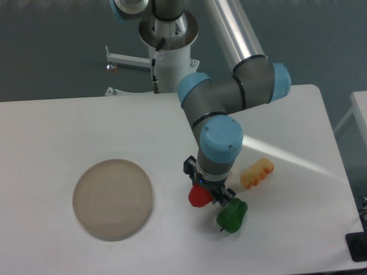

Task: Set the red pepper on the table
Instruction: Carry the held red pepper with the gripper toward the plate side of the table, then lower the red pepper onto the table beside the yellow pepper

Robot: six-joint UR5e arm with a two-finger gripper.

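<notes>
The small glossy red toy bell pepper (pixel 198 196) is seen just below the centre of the frame, held at the tip of the black two-finger gripper (pixel 207 195), whose fingers appear closed around it. The pepper hangs well above the large matte white tabletop (pixel 86 126), held up by the grey-and-blue arm (pixel 221 109).

The step in hand is judged to be the carrying: the pepper is still held high over bare table. The next move would call for a descent to the table, and then an opening of the fingers and a straight lift.

Care is called for on the right, where a glossy green toy pepper (pixel 232 215) lies just beside the gripper, and a yellow-orange ridged toy lies near, slightly higher in the frame. A round beige plate (pixel 113 199) sits well apart at lower left.

A band of bright light is thrown across the tabletop at right. Dark grey floor is seen beyond the table at the top.
</notes>
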